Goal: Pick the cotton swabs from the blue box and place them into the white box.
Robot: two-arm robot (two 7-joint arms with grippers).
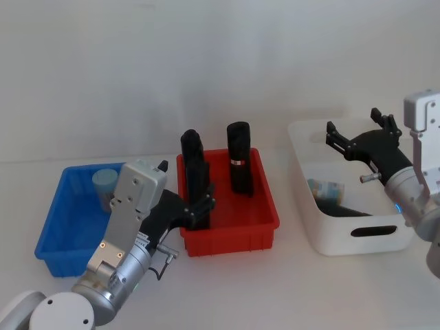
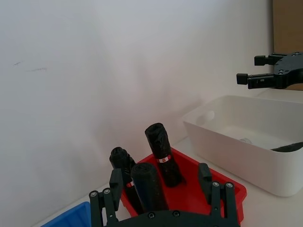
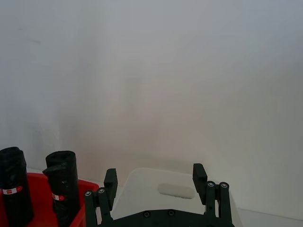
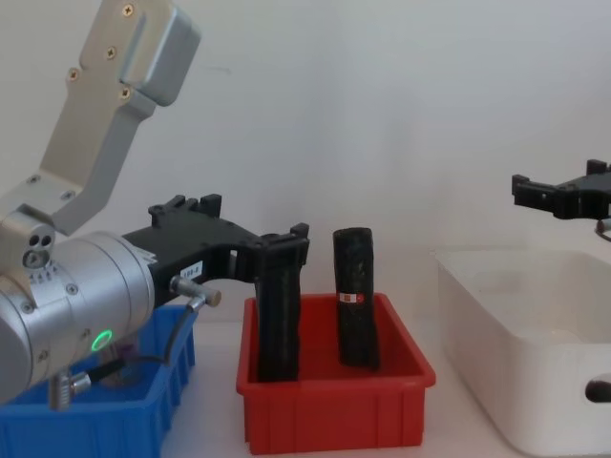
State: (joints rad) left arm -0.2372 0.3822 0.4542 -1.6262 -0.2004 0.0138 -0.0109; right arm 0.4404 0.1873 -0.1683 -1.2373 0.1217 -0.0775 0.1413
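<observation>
One cotton swabs jar (image 1: 104,183) with a light blue lid stands in the back of the blue box (image 1: 63,235) at the left. Another cotton swabs jar (image 1: 324,188) lies inside the white box (image 1: 357,237) at the right. My left gripper (image 1: 200,206) hovers open and empty over the front left corner of the red bin, to the right of the blue box; the left wrist view has its fingers (image 2: 115,188) wide apart. My right gripper (image 1: 352,130) hangs open and empty above the white box (image 3: 175,190).
A red bin (image 1: 234,230) between the two boxes holds three upright black rolls (image 1: 240,157). A dark object (image 1: 352,210) also lies in the white box. A white wall stands close behind the table.
</observation>
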